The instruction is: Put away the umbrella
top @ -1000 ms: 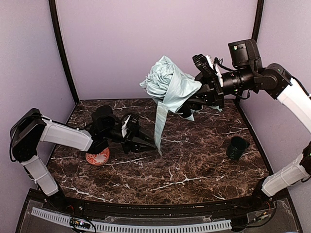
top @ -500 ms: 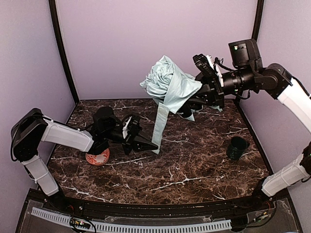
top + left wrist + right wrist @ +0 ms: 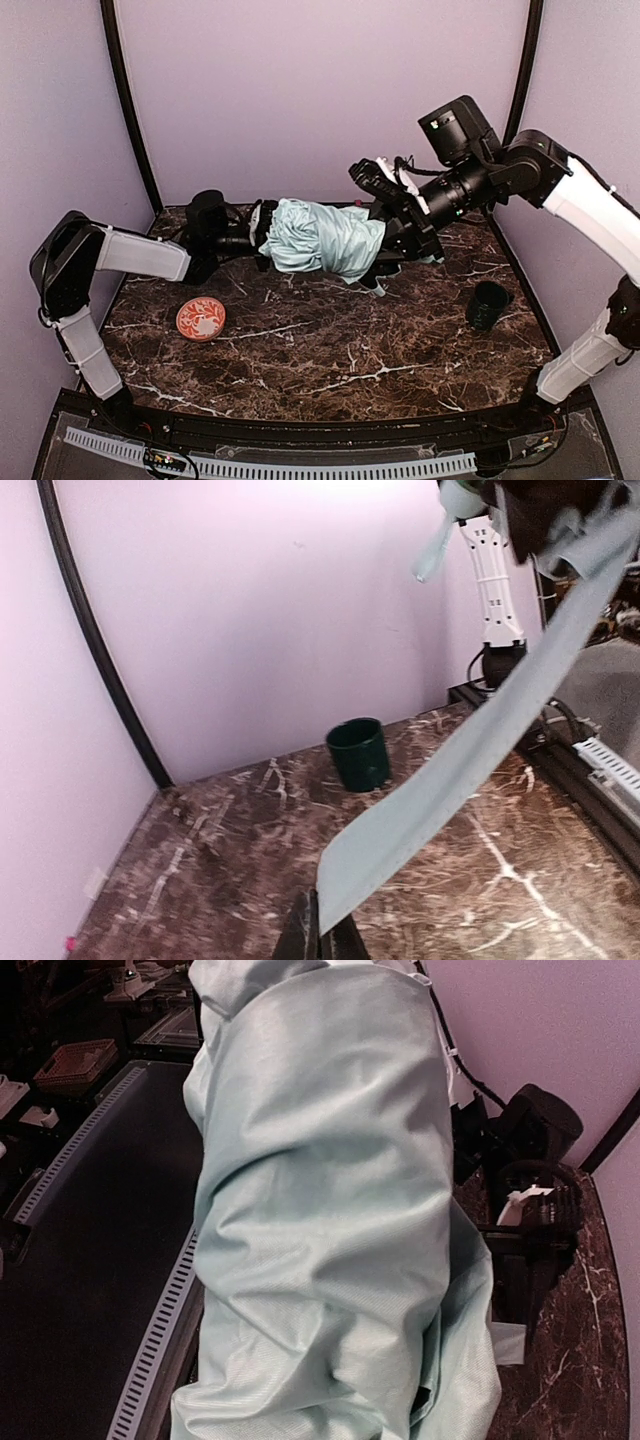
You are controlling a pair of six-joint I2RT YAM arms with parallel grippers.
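The umbrella [image 3: 322, 236] is a bunched pale mint-green bundle, held level above the back of the table between both grippers. My right gripper [image 3: 392, 246] grips its right end; the fabric [image 3: 320, 1210] fills the right wrist view and hides my fingers. My left gripper [image 3: 262, 238] is at the bundle's left end. In the left wrist view it [image 3: 325, 942] is shut on the end of the umbrella's flat mint closure strap [image 3: 450, 780], which runs taut up to the right.
A dark green cup [image 3: 487, 304] stands on the marble table at the right, also in the left wrist view [image 3: 358, 753]. A small red patterned dish [image 3: 201, 319] lies at the left. Purple walls enclose the back and sides.
The right arm has lowered the umbrella and swung it left, from hanging high to lying level. The left gripper, holding the strap end, has moved back to the bundle's left end.
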